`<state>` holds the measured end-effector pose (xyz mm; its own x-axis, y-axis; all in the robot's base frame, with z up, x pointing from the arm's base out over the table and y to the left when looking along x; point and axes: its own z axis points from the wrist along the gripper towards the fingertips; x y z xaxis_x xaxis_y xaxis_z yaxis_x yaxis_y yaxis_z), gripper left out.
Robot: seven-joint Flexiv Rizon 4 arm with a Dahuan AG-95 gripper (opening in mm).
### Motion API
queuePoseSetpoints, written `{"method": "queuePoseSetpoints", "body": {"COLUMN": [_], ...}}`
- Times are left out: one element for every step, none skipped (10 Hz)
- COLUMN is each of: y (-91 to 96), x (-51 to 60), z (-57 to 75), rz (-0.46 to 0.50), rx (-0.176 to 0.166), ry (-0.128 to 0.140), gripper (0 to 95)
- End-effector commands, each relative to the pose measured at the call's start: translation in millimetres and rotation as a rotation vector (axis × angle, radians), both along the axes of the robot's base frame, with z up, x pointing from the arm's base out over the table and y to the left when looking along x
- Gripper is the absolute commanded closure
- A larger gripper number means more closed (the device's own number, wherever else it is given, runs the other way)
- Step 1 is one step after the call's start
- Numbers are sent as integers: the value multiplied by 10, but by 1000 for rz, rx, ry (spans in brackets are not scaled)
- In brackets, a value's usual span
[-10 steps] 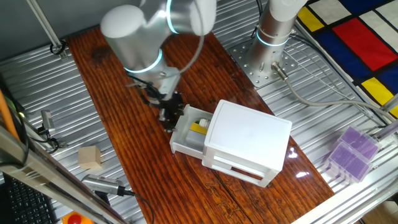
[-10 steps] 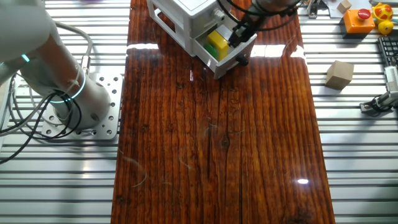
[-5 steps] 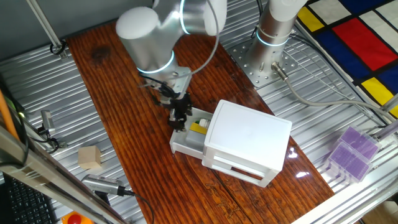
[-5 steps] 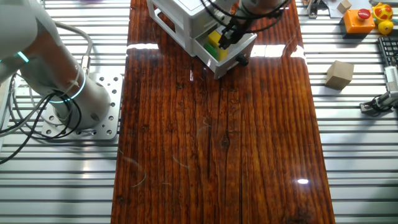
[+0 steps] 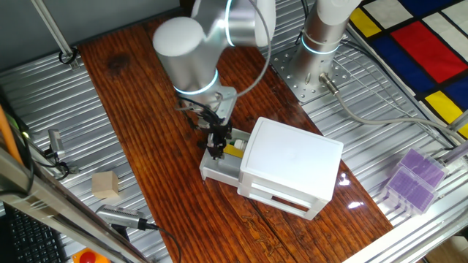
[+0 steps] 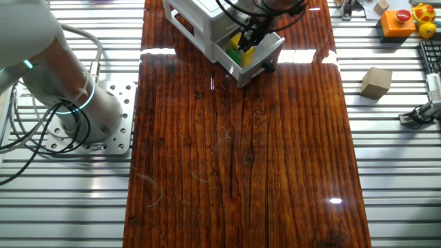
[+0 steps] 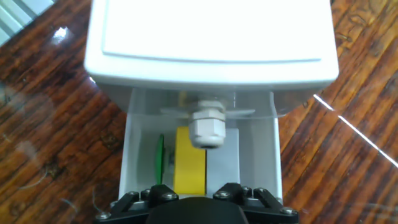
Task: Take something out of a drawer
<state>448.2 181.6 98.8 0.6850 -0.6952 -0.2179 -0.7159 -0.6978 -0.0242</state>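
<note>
**Claw poised over the open drawer, yellow block not yet lifted**

While the yellow block (image 7: 189, 160) lies flat on the floor of the pulled-out lower drawer (image 7: 256, 163), a thin green piece (image 7: 159, 158) sits just beside it toward one wall. It looks like a small, rigid, light plastic piece with smooth sides, so I judge it may slip under a weak pinch; the long flat faces seem the best place to take hold, across its narrow width. The drawer walls stand close on both sides and the white box (image 5: 291, 159) overhangs the far end, leaving little room for the fingers and only straight up as a free way out.

The claw (image 5: 216, 148) hangs directly above the drawer's open part; it is about half open. Nothing appears held.

The box sits near the far edge of the wooden counter (image 6: 241, 151) in the other fixed view. A tan wooden cube (image 6: 376, 82) rests off the counter's edge, well apart.
</note>
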Motion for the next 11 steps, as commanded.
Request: {"method": "queuePoseSetpoints", "body": {"y": [32,44,59,82,92,96,103,100,102,110,113], "x": [-8,-21,-38,-60,-69,-68,-65,-59,-56,-55,-55], "z": [-42,-59,-79,-107,-127,-138,-161,-191,-209,-225,-229], "rz": [8,9,8,7,4,4,6,5,5,8,7], "rx": [-5,-7,-10,-13,-14,-16,-18,-16,-16,-16,-19], "ry": [-17,-20,-23,-32,-37,-42,-48,-50,-51,-54,-55], "gripper": [190,190,190,190,190,190,190,190,190,190,190]}}
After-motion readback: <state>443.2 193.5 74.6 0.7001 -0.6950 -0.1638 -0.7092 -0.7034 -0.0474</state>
